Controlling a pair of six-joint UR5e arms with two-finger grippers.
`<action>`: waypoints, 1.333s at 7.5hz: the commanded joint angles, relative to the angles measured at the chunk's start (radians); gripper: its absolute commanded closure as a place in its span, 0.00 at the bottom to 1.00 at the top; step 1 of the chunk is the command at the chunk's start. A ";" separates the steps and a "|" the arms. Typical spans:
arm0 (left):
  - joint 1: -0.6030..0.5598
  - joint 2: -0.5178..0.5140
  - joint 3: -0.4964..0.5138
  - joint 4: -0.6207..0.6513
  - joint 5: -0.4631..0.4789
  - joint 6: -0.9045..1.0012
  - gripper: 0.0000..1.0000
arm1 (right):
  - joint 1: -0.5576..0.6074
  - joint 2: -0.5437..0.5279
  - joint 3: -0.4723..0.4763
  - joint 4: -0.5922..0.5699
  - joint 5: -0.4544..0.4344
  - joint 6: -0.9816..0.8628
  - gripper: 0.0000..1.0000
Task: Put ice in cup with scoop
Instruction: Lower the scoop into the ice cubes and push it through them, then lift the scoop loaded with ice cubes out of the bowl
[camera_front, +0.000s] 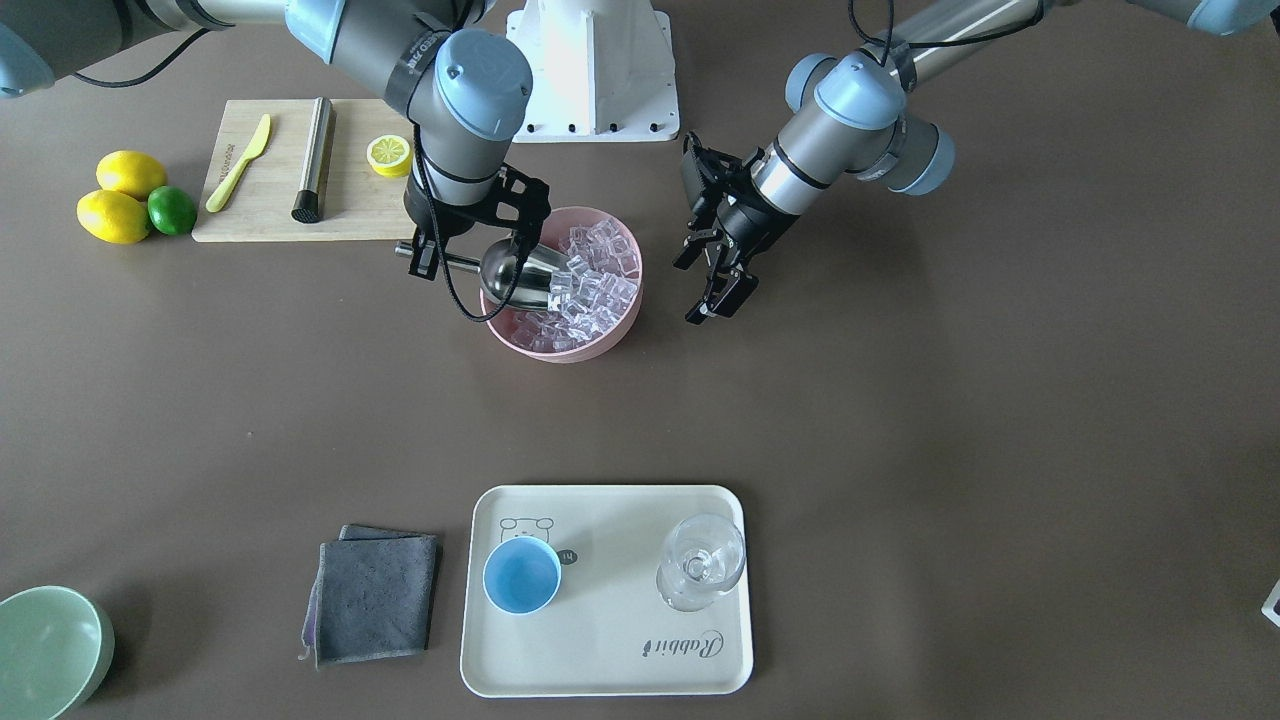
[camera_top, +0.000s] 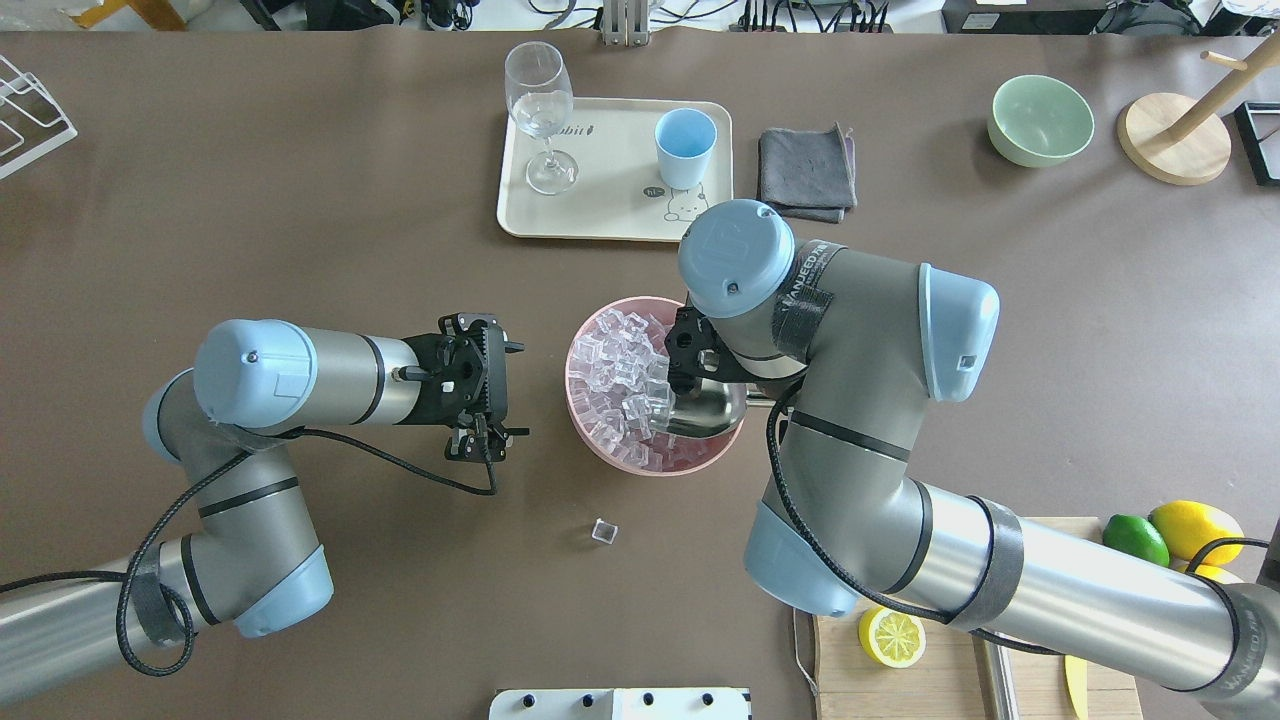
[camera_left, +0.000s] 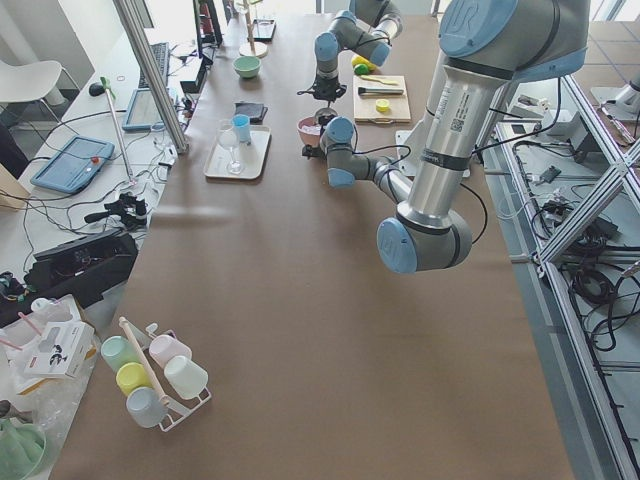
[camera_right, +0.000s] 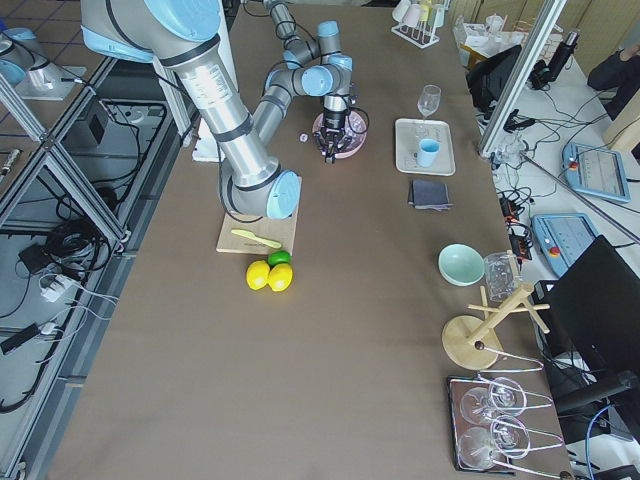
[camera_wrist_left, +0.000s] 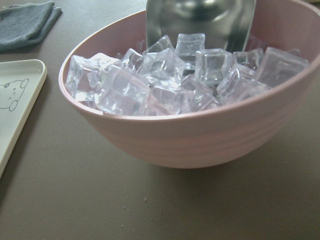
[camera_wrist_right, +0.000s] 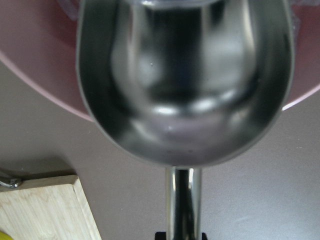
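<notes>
The right gripper (camera_front: 428, 256) is clamped on the thin handle of the scoop (camera_front: 525, 272), whose mouth lies among the ice (camera_front: 595, 280) in a pink bowl (camera_front: 560, 350) toward the robot's edge of the desk. The left gripper (camera_front: 718, 305) hangs just beside the bowl, jaws apart and empty. The cup (camera_front: 522, 575) stands empty on a tray (camera_front: 610, 650) by the opposite edge.
</notes>
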 joint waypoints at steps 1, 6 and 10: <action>0.000 -0.002 0.002 0.004 0.001 -0.004 0.02 | 0.028 -0.023 0.003 0.082 0.049 0.000 1.00; 0.000 0.001 0.003 0.001 0.001 -0.002 0.02 | 0.051 -0.067 0.001 0.200 0.109 0.004 1.00; 0.002 0.001 0.003 -0.002 0.001 -0.002 0.02 | 0.051 -0.118 0.003 0.344 0.152 0.010 1.00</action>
